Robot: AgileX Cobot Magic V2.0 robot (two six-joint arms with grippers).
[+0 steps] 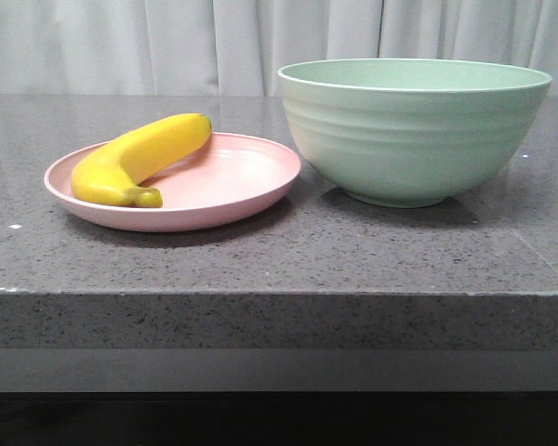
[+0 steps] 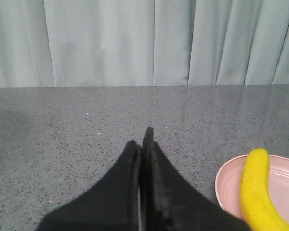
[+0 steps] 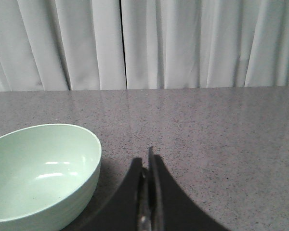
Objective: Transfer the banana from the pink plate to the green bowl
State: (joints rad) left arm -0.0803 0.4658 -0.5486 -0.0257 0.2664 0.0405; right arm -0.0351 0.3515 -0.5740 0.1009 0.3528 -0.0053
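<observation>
Both hands closed and empty: left hand [image 2: 143,144] should open, probably gripping the banana [image 1: 141,159] mid-body, crosswise.

Banana [image 1: 141,159] lies on the plate [image 1: 232,190], left of the bowl [image 1: 414,128]; plate and bowl maybe just touching.
</observation>
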